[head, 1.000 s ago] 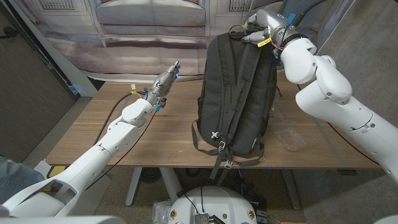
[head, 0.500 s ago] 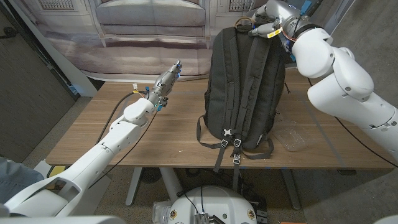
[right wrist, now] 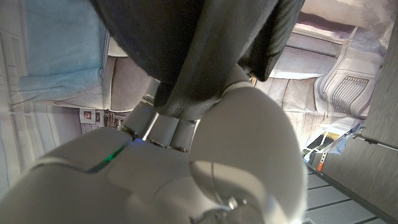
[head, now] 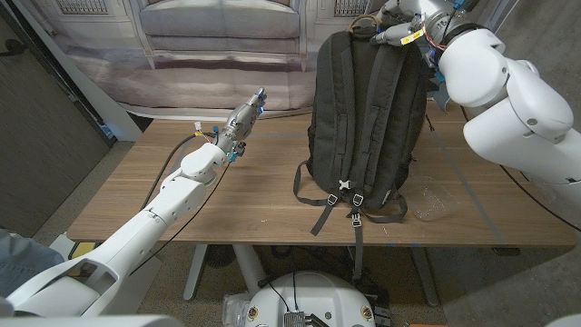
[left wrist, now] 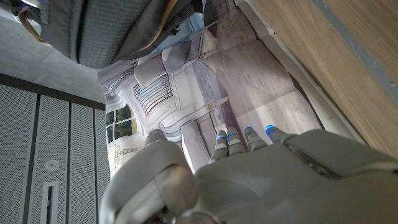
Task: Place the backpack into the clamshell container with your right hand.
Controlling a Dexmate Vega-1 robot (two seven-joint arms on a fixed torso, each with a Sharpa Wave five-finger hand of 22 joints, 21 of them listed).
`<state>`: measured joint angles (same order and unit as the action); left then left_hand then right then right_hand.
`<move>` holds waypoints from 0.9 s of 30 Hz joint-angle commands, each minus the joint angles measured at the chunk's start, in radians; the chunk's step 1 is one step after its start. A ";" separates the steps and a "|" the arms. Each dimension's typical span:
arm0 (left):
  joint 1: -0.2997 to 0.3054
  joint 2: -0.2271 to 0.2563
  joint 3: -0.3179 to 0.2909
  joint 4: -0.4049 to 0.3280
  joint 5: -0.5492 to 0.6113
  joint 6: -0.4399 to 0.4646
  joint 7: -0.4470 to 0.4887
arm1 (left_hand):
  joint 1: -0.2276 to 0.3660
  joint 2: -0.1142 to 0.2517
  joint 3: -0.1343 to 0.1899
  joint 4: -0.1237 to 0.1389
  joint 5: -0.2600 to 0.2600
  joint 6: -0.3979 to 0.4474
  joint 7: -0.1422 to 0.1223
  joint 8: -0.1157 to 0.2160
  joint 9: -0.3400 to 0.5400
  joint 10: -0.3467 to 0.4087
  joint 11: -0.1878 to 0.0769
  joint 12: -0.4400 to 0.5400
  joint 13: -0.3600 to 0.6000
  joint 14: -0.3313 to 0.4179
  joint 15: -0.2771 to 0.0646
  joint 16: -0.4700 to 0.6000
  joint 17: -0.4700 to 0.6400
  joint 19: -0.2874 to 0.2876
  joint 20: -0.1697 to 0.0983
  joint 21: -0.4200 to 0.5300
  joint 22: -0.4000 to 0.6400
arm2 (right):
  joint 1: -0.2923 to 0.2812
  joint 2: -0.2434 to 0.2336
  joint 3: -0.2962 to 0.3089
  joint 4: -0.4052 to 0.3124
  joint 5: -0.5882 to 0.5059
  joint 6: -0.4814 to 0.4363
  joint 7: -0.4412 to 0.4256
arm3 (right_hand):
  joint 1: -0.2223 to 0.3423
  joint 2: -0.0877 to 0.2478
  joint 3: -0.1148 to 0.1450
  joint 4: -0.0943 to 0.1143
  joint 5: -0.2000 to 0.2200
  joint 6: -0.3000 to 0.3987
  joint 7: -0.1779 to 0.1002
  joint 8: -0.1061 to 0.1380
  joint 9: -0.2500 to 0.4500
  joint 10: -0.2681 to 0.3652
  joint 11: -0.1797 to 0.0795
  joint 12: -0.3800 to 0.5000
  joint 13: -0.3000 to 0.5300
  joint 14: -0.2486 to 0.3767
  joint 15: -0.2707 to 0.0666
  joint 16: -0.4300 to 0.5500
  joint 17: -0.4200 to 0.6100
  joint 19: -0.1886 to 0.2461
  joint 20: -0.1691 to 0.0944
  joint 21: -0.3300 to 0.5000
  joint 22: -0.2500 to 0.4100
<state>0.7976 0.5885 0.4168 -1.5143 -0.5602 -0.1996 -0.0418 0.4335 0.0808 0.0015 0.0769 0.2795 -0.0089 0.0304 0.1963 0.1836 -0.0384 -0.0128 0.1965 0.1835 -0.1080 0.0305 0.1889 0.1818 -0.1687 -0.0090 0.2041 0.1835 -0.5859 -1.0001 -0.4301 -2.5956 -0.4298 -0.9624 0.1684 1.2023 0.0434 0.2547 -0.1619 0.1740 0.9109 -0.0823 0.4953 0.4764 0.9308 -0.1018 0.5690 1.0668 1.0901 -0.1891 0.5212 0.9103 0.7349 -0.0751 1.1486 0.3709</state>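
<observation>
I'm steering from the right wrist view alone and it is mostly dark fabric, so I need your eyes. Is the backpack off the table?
Observer: In the head view the backpack hangs upright from the right hand, straps dangling over the table's near edge; whether its base touches the wood I cannot tell.
Operator: Where is the container?
Observer: A clear clamshell container lies on the table beside the backpack's lower right.
Operator: Is the left hand in the way?
Observer: No, the left hand is off to the backpack's left, apart from it.
</observation>
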 commanded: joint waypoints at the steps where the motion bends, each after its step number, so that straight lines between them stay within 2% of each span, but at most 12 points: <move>1: -0.002 0.003 0.006 -0.016 0.008 0.013 0.006 | 0.002 0.006 -0.009 0.002 -0.004 0.006 0.005 0.000 0.003 -0.001 -0.003 0.005 0.003 -0.003 -0.002 0.000 0.002 -0.028 0.003 0.003 0.004 | 0.050 -0.055 0.018 -0.049 0.121 -0.100 -0.035 | 0.052 0.059 0.031 0.012 0.005 0.002 -0.003 0.003 0.004 0.028 -0.013 -0.007 0.005 0.023 -0.044 -0.002 0.004 -0.005 -0.133 0.008 -0.002; 8: -0.004 0.002 0.008 -0.025 0.008 0.024 0.011 | 0.002 0.007 -0.010 0.002 -0.004 0.006 0.005 0.000 0.003 -0.001 0.000 0.005 0.003 -0.003 -0.001 -0.001 0.002 -0.027 0.003 0.004 0.004 | 0.060 -0.083 0.052 -0.066 0.187 -0.127 -0.073 | 0.052 0.058 0.032 0.012 0.005 0.004 0.000 0.000 0.005 0.024 -0.015 -0.013 0.010 0.023 -0.044 -0.006 0.004 -0.007 -0.134 0.014 -0.008; 19: -0.001 0.005 0.010 -0.041 0.012 0.035 0.019 | 0.003 0.009 -0.011 0.002 -0.005 0.007 0.006 0.000 0.003 -0.002 0.001 0.004 0.003 -0.003 -0.002 -0.001 0.002 -0.028 0.004 0.004 0.004 | 0.010 -0.121 0.182 -0.077 0.327 -0.131 -0.146 | 0.051 0.059 0.034 0.013 0.005 0.002 -0.004 -0.003 0.009 0.026 -0.013 -0.018 0.017 0.022 -0.044 -0.010 0.006 -0.010 -0.132 0.019 -0.018; 27: -0.006 0.002 0.014 -0.033 0.016 0.033 0.016 | 0.004 0.009 -0.012 0.002 -0.005 0.007 0.005 0.000 0.003 -0.001 -0.001 0.005 0.003 -0.004 -0.001 -0.001 0.002 -0.028 0.004 0.004 0.004 | 0.024 -0.150 0.226 -0.091 0.416 -0.161 -0.178 | 0.050 0.059 0.036 0.013 0.006 0.002 -0.004 -0.005 0.012 0.027 -0.013 -0.024 0.019 0.021 -0.045 -0.013 0.009 -0.014 -0.133 0.024 -0.025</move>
<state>0.7961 0.5928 0.4270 -1.5491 -0.5480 -0.1681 -0.0249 0.4335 0.0808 -0.0069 0.0771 0.2795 -0.0089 0.0303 0.1963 0.1836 -0.0384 -0.0128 0.1966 0.1834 -0.1080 0.0305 0.1889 0.1818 -0.1688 -0.0090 0.2041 0.1835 -0.5606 -1.1146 -0.2794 -2.6702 -0.1320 -1.0946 0.0373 1.2038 0.0419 0.2547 -0.1619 0.1745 0.9105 -0.0820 0.4876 0.4849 0.9365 -0.1002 0.5496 1.0827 1.0937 -0.1859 0.5129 0.9171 0.7276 -0.0751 1.1617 0.3456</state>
